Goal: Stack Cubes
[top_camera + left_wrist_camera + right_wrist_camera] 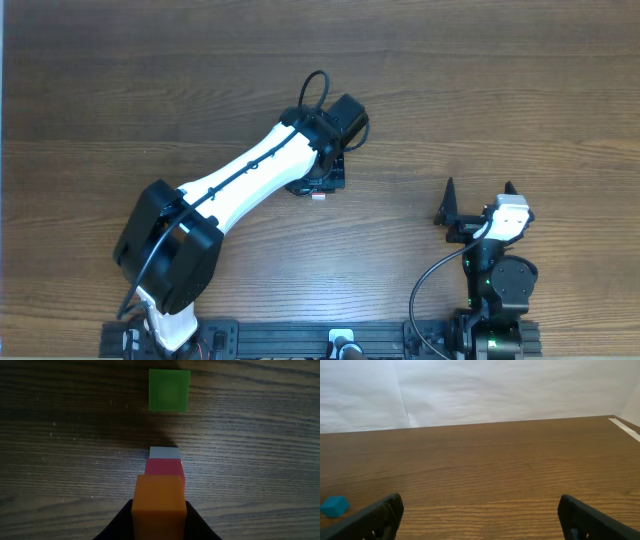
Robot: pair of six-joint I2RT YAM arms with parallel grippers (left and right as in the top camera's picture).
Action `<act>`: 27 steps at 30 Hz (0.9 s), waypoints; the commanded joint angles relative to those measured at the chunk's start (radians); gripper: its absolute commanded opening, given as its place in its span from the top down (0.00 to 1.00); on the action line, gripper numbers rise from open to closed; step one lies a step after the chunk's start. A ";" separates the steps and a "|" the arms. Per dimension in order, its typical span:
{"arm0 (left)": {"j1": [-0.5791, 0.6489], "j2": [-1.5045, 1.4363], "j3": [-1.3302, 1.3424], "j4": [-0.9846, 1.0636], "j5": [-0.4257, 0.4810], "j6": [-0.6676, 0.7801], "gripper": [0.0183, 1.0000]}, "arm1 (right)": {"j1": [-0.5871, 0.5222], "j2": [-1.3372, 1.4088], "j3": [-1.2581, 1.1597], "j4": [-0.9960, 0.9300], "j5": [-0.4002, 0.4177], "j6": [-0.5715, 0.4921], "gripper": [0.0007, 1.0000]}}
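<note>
1. The left gripper [159, 512] is pinching an orange cube [159, 495]. Its two dark fingers [197, 524] are pressing on the cube's opposite sides.
2. Just past the held cube, straight out from the fingertips, a red cube [166, 469] is showing right against the orange one's far edge. A grey cube [164, 452] is peeking out directly beyond the red one. From where the wrist is looking, I cannot tell whether these two are stacked beneath the held cube or lying in a row beside it.
3. Farther out along the same line, well apart from the grey cube, a green cube [169, 390] is lying flat and alone on the wooden table [500, 80].
4. The left arm [250, 170] is stretching from its base to the middle of the table, with its wrist hanging over the spot where the red and grey cubes are sitting.
5. The right gripper [481, 505] is holding its fingers spread wide and gripping nothing. It is sitting close to its own base, well apart from the left gripper.
6. Out from the right gripper, a blue cube [334, 506] is resting on the table off to the side, beyond one fingertip. Straight ahead, the wood is running on to a white backdrop [520, 390].
</note>
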 commanded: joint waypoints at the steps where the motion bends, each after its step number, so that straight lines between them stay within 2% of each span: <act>1: 0.005 -0.015 0.015 -0.003 0.010 0.012 0.98 | -0.001 0.003 -0.005 -0.003 -0.001 0.005 0.01; 27: 0.005 -0.035 0.015 -0.008 0.010 0.012 0.98 | -0.001 0.003 -0.005 -0.003 -0.001 0.005 0.01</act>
